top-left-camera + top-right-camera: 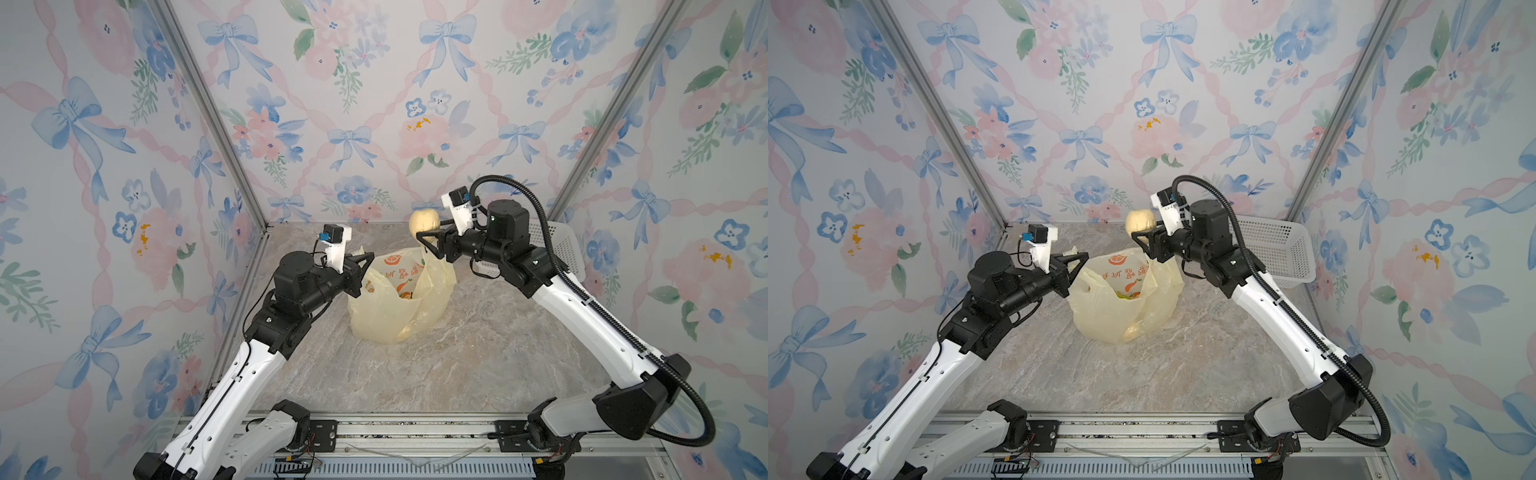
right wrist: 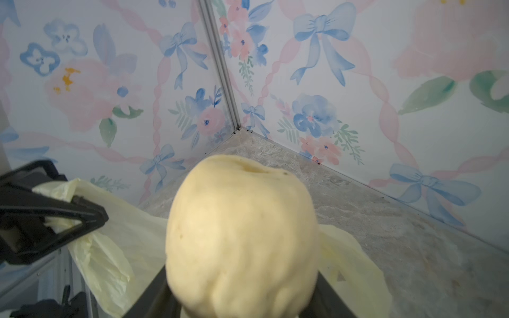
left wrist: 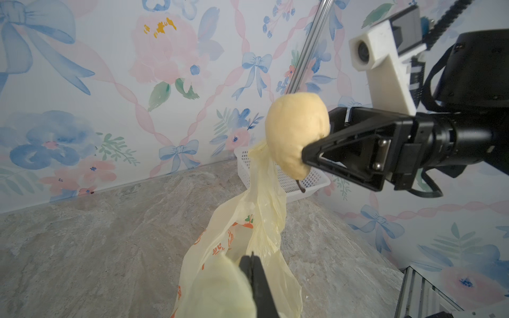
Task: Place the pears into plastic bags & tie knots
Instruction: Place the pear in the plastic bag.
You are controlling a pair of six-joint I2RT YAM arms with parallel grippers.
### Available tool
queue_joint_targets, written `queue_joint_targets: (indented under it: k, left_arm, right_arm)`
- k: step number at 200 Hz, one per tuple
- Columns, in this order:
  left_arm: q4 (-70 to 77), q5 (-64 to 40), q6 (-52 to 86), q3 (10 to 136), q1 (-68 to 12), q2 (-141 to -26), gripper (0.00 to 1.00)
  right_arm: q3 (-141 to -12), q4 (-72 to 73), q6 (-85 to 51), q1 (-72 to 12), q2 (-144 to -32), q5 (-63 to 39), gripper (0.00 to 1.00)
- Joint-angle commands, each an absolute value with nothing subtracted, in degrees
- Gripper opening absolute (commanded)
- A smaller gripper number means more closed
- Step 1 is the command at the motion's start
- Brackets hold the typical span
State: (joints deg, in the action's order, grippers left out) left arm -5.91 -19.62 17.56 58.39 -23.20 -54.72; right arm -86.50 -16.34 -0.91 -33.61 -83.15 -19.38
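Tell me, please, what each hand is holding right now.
The left hand is closed on a handle of the plastic bag.
The right hand is closed on a cream pear.

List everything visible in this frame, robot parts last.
plastic bag: one, pale yellow with orange print, mid-tabletop
raised pear: one, cream-yellow, held in the air over the bag's far side
pear in the bag: at least one showing through the film, cream-yellow; total hidden
basket: one, white perforated, far right corner
tabletop: grey marble
walls: floral wallpaper
left gripper: black, shut on the plastic bag's handle
right gripper: black, shut on the raised pear
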Motion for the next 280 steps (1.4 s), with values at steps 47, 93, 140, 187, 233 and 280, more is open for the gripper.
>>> queue_joint_targets:
  k: [47, 93, 140, 187, 233, 280]
  left_arm:
    - [-5.3, -22.3, 15.5, 60.5, -23.1, -54.2, 0.00]
    - [-4.5, -23.2, 15.4, 60.2, -23.0, -54.0, 0.00]
    - [-4.7, -22.1, 15.6, 60.1, -23.0, -54.0, 0.00]
    - [-4.7, -21.4, 15.8, 60.3, -23.1, -54.3, 0.00]
    - [-4.3, -21.5, 15.5, 60.5, -23.0, -54.3, 0.00]
    - [0.0, -29.1, 15.8, 62.3, -23.0, -57.1, 0.00]
  right_arm:
    - [-84.3, -24.2, 34.0, -37.2, -91.7, -35.3, 0.39]
    - [-91.8, -34.2, 37.0, -39.1, -103.2, -34.4, 0.41]
    - [-93.6, -38.6, 36.6, -39.9, -104.8, -33.4, 0.74]
    - [-90.4, -34.0, 30.7, -38.8, -93.6, -31.4, 0.81]
    - [-88.2, -28.3, 19.5, -34.4, -83.1, -34.4, 0.80]
    - [-84.4, -20.0, 19.0, -35.5, -80.4, -42.0, 0.78]
